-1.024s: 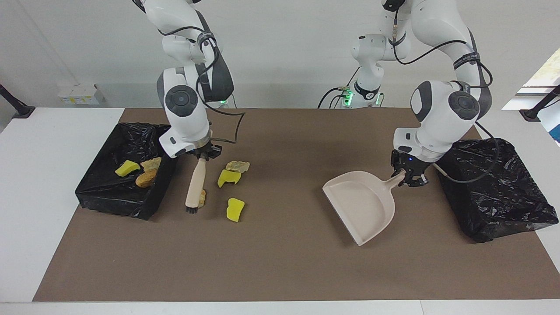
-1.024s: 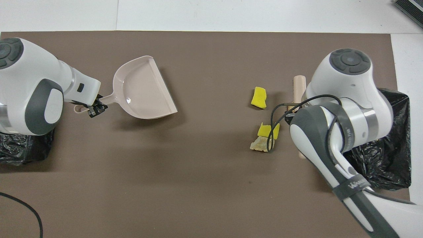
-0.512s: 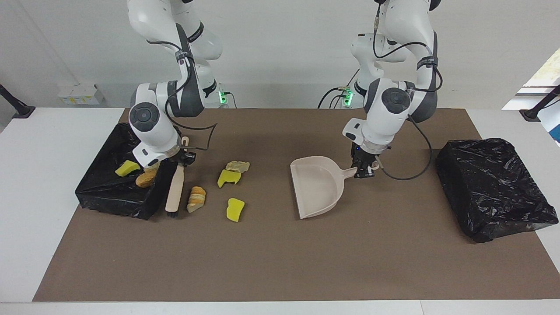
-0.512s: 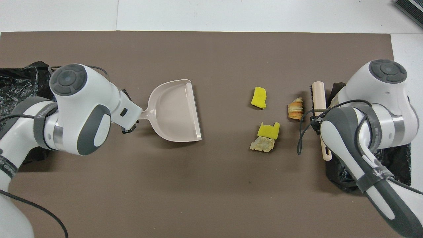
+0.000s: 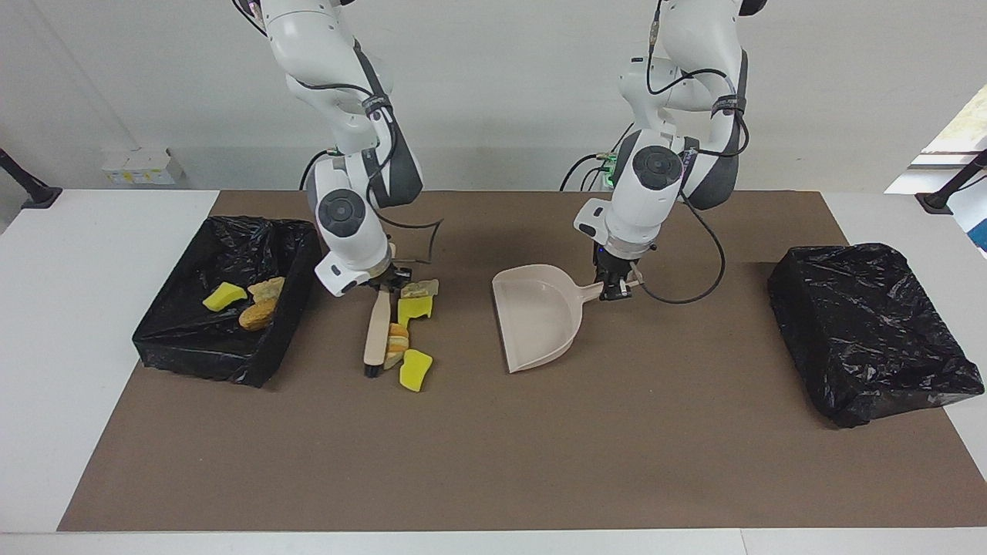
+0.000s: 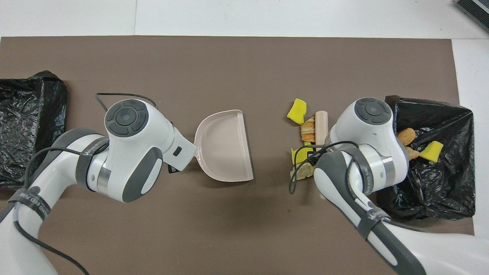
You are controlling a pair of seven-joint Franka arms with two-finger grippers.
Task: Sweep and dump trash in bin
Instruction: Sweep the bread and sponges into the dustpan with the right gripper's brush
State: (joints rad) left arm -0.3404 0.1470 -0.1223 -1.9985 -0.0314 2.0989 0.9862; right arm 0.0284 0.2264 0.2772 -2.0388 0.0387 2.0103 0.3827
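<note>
Your right tool (image 5: pixel 383 282), clamped on the brush (image 5: pixel 376 333), had carried it from the open bin (image 5: pixel 166 339) up against the trash (image 5: pixel 409 331), bunching the four loose lumps together toward the dustpan (image 5: pixel 536 316). Your left tool (image 5: pixel 613 289), closed on the dustpan's handle, had brought it nearer the pile. Three lumps lay in that bin. Both forearms sloped down over the surface (image 5: pixel 493 462), wrists bent.
</note>
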